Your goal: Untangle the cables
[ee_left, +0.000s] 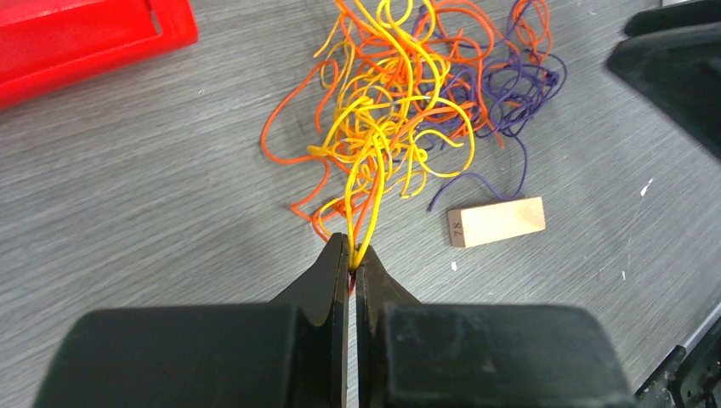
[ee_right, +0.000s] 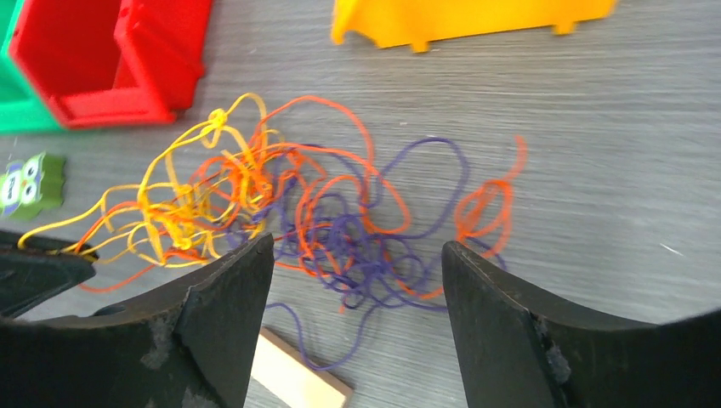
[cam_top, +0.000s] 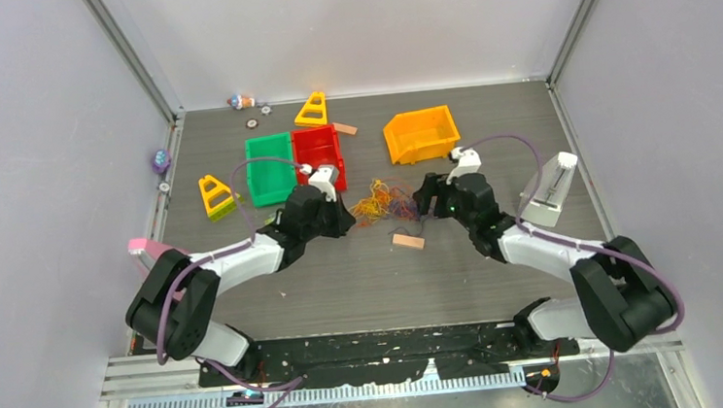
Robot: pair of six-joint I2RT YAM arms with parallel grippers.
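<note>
Bins, far left: green bin (cam_top: 270, 169) and red bin (cam_top: 320, 154) stand touching side by side on the tabletop (cam_top: 344, 283), beyond the left arm. No cable visible in either.

Left end effector (ee_left: 351, 255): jaws pressed together on a few yellow strands, which run up from the tips into the heap. Judgement: the pinch serves as a pull point, so that yellow can be drawn leftward out of the rest.

Cables (ee_left: 408, 102): one loose tangle lying on the tabletop between the two arms. Yellow sits mostly on the left side, orange through the middle, dark purple toward the right; all three interlace. Not separated yet, so most of the task looks undone.

Wooden block (ee_left: 496, 221): lies flat just beside the tangle on its near side, one purple end close to it.

Right end effector (ee_right: 357, 255): jaws wide apart, nothing between them, low over the purple and orange loops. Probably placed to take purple and oppose the left pull.

Orange bin (cam_top: 420, 133): behind the tangle, apart from it.
</note>
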